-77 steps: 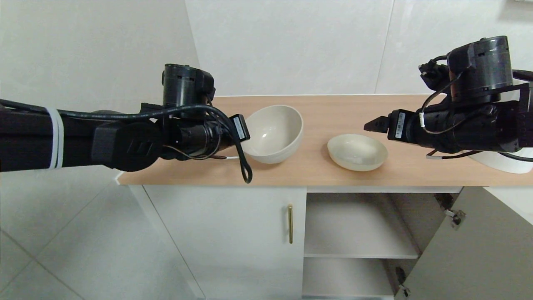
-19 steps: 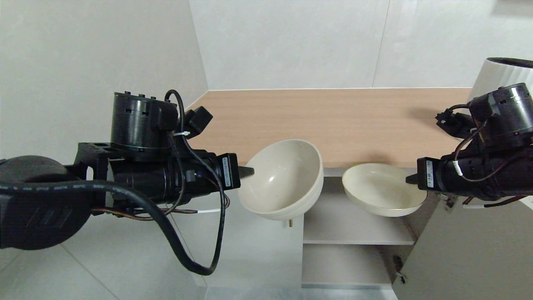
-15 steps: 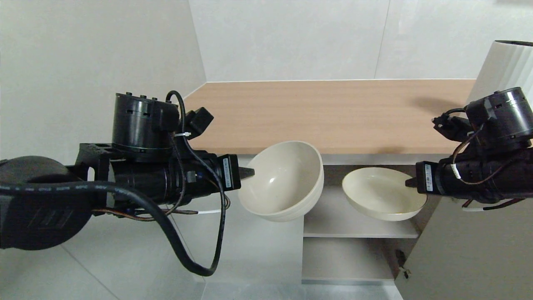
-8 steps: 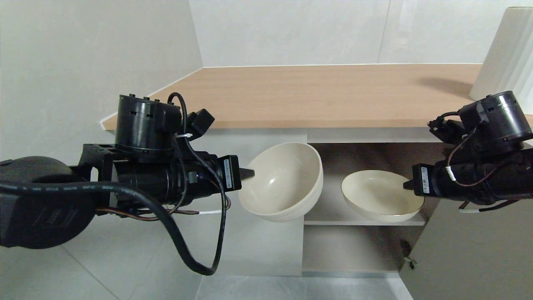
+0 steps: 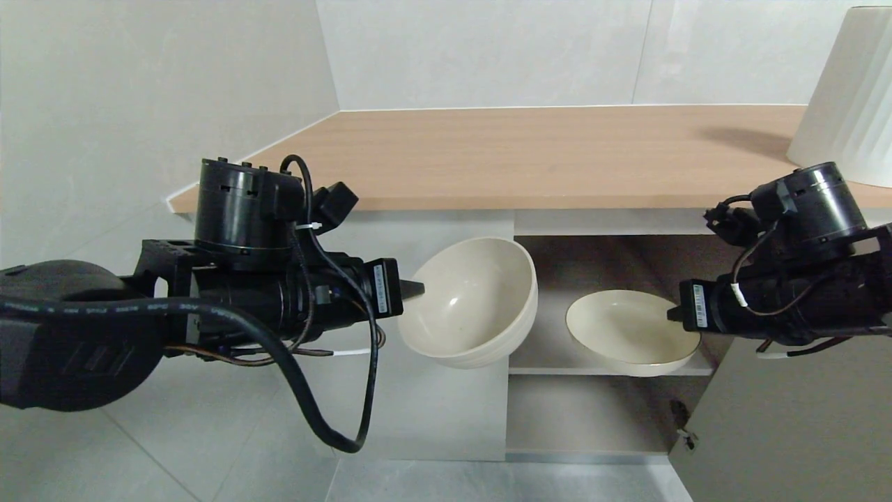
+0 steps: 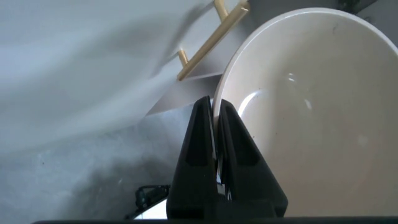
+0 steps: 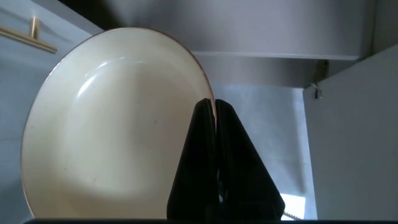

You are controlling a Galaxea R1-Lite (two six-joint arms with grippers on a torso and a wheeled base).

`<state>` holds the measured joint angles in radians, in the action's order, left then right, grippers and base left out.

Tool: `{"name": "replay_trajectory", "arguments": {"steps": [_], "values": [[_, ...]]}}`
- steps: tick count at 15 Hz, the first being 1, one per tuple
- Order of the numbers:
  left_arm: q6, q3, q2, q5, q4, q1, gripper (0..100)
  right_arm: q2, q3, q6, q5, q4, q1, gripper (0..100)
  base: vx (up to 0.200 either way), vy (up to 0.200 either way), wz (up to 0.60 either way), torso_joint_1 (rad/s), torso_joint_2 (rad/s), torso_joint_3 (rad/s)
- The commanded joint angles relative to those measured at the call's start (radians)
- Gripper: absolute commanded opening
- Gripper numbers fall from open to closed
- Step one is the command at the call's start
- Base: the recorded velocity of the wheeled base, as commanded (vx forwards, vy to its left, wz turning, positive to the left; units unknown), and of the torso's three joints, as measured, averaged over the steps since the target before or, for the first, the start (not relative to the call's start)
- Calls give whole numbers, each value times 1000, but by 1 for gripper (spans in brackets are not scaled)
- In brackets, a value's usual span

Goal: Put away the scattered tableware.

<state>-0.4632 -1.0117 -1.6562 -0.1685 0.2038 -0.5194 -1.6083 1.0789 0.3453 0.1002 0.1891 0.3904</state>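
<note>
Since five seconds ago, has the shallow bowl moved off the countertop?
Yes. The shallow bowl rested on the countertop then; now the right gripper holds its rim below the countertop's front edge, by the open cabinet's upper shelf.

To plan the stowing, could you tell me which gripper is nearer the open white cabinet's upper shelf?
Right. The right gripper, holding the shallow cream dish, is before the shelf; the left gripper is off to its left, before the closed white door.

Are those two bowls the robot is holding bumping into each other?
Apart. The head view shows a strip of open cupboard between the deep bowl and the shallow bowl, so their rims do not meet.
</note>
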Motion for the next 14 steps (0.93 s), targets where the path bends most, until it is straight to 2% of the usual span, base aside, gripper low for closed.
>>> {"name": "replay_trajectory", "arguments": {"steps": [1,2,6,7,9,11,14], "values": [[0,1,-11,0,0,-1,0,-76,-5,0,3,-17,19,0,0,0,0,0,0,0],[0,1,-27,0,0,-2,0,-162,-2,1,7,-23,33,0,0,0,0,0,0,0],[1,4,-40,-3,-3,-19,0,-378,-50,6,30,-266,31,0,0,0,0,0,0,0],[20,2,-56,-3,-21,-31,0,-443,-59,7,52,-353,21,0,0,0,0,0,0,0],[63,-2,-83,1,-69,-31,0,-515,-59,9,85,-436,-2,0,0,0,0,0,0,0],[66,-2,-91,3,-73,-36,0,-576,-59,11,144,-562,-27,0,0,0,0,0,0,0],[67,-1,-99,4,-77,-48,0,-657,-57,3,150,-689,-81,0,0,0,0,0,0,0]]}}
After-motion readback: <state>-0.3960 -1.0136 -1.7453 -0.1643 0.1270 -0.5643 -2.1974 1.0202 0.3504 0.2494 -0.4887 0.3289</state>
